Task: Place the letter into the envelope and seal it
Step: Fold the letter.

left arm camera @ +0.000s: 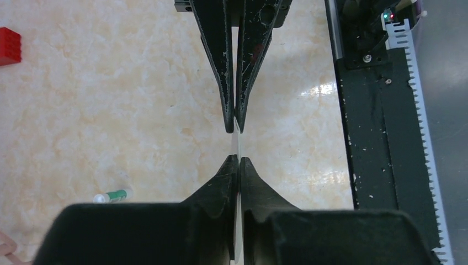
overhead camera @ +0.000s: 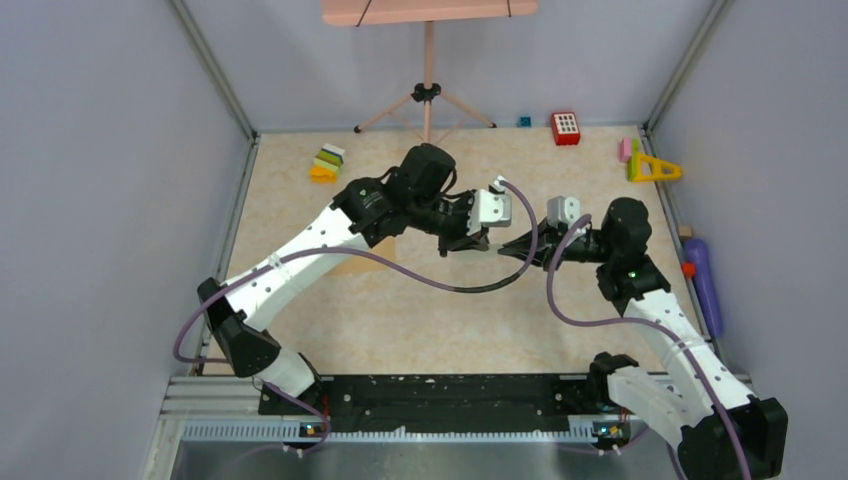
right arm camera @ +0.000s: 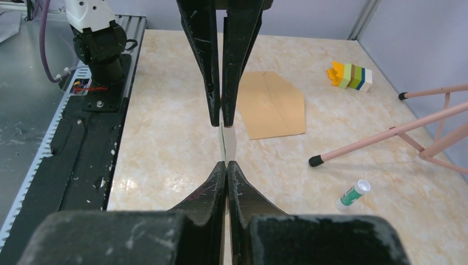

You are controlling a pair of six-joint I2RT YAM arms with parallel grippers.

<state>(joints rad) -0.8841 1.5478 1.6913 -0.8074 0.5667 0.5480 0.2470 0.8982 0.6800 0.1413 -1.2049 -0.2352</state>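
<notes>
Clamps the letter [right arm camera: 227,141] edge-on in mid-air between left gripper [left arm camera: 238,160] and right gripper [right arm camera: 227,164], both closed on the sheet, fingertips facing. Shows the envelope [right arm camera: 273,105] lying flat on the tabletop [right arm camera: 165,138] beyond.

The letter [right arm camera: 228,141] sits between left gripper [right arm camera: 222,122] and right gripper [right arm camera: 227,164] — the envelope [right arm camera: 274,105] lies on the table [right arm camera: 165,138], leftward.

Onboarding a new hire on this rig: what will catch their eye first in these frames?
Both arms meet over mid-table, with the left gripper and right gripper tip to tip. Each is shut on the letter, which shows only edge-on as a thin pale strip. Past the fingers in the right wrist view, the brown envelope lies flat on the table, and a glue stick lies off to one side.
</notes>
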